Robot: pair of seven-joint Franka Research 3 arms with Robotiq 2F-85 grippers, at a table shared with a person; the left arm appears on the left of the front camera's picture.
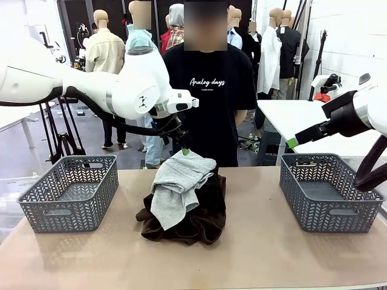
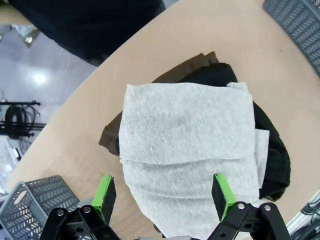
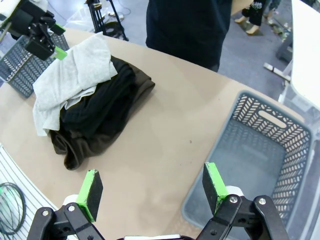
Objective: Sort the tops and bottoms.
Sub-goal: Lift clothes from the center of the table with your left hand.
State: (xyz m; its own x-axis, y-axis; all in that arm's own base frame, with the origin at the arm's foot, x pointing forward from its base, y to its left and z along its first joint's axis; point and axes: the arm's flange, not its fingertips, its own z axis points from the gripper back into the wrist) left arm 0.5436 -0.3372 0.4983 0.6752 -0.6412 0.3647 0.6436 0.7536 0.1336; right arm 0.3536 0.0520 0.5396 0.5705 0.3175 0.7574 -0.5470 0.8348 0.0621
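Observation:
A pale grey-white top (image 1: 178, 181) lies draped over a heap of dark bottoms (image 1: 193, 220), black and dark brown, at the table's middle. My left gripper (image 1: 184, 147) hangs open just above the heap's far edge; in the left wrist view its green pads (image 2: 104, 194) straddle the top (image 2: 185, 145) from above, apart from it. My right gripper (image 1: 292, 142) is raised over the right side, open and holding nothing. In the right wrist view it (image 3: 152, 192) looks down on bare table, with the heap (image 3: 95, 115) and the top (image 3: 70, 80) off to one side.
One grey lattice basket (image 1: 69, 193) stands at the table's left, another (image 1: 329, 193) at the right; both look bare inside. A person in a black T-shirt (image 1: 211, 103) stands at the far edge behind the heap.

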